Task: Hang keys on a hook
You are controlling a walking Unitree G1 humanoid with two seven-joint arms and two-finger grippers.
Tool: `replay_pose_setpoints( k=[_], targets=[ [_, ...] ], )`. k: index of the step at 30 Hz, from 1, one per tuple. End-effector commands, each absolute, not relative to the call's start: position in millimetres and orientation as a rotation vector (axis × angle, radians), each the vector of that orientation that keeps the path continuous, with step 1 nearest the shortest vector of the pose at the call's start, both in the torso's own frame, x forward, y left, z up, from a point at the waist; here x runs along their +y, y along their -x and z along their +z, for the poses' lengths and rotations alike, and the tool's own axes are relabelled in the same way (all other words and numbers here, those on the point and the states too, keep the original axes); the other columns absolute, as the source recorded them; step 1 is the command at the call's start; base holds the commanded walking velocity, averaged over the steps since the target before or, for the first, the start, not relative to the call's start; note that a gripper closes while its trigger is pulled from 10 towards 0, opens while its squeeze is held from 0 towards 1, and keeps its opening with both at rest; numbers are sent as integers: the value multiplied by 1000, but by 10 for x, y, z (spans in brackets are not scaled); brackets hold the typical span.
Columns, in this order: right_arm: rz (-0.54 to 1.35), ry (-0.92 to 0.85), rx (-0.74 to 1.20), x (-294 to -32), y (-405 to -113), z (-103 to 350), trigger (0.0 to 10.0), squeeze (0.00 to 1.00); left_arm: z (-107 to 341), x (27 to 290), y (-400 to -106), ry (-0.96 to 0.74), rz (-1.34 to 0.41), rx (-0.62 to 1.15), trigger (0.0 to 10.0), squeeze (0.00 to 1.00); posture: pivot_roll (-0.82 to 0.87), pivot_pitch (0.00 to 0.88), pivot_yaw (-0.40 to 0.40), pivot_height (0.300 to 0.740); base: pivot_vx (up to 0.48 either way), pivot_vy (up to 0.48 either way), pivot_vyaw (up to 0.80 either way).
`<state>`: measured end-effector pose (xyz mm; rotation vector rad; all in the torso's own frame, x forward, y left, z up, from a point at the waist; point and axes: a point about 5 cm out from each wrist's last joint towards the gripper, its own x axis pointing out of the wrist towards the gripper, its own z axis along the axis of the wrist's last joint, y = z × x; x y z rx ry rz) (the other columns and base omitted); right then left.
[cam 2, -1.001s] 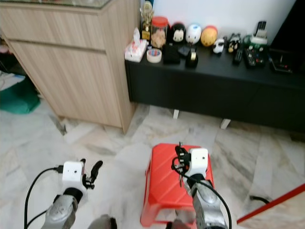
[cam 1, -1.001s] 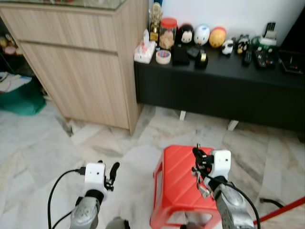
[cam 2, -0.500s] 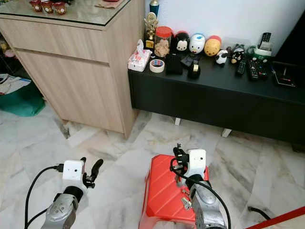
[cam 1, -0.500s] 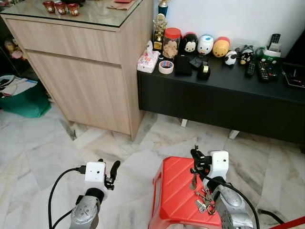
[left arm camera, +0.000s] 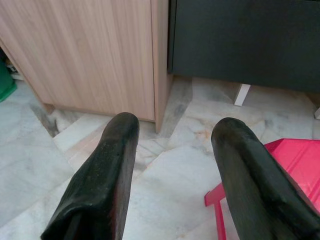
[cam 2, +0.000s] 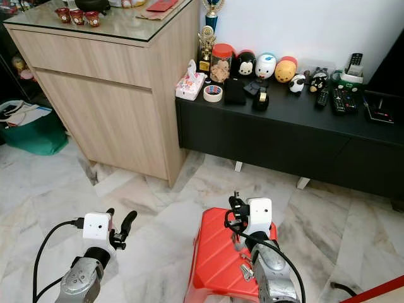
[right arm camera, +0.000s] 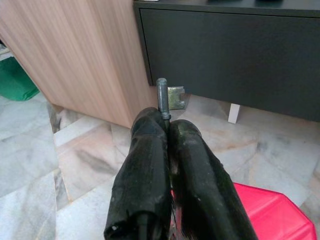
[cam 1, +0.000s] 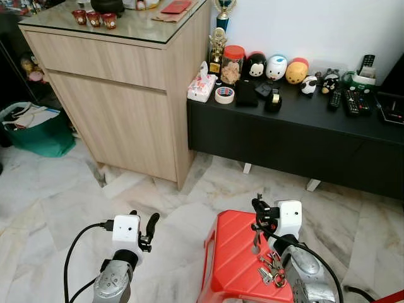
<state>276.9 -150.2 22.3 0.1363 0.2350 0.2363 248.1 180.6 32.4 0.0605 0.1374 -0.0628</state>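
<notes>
My right gripper (cam 1: 257,212) is shut on a key (right arm camera: 162,96), whose metal end sticks out past the fingertips in the right wrist view. The rest of the key bunch (cam 1: 270,266) dangles under that wrist, above the red plastic stool (cam 1: 231,260). My left gripper (cam 1: 149,226) is held low over the marble floor, left of the stool. It is open with nothing between its fingers (left arm camera: 116,150).
A light wooden cabinet (cam 1: 126,95) stands ahead on the left, with small cups on its glass top. Beside it runs a low black console (cam 1: 303,132) carrying toys, a tape roll, jars and remotes. A green bag (cam 1: 38,129) sits at far left.
The whole picture has shifted down as the camera tilted up, so the cabinet top now shows. Both grippers have risen a little, and the key bunch now hangs lower under the right wrist.
</notes>
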Motion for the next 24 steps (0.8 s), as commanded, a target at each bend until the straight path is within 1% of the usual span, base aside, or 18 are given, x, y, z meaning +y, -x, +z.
replay_pose_setpoints(
  k=[1,12,24],
  targets=[
    [236,-127,231,-1510,-2798,248,10000,0,289,1810,-2448,-52,-63,149,10000,0,60,59,-54,740,0,0,0],
    [198,-114,232,-1529,-2829,259,10000,0,289,1802,-2452,-52,-64,149,10000,0,62,58,-54,740,0,0,0],
    [141,-120,233,-1580,-2890,287,10000,0,290,1800,-2451,-48,-61,148,10000,0,62,57,-54,740,-259,0,0]
  ],
)
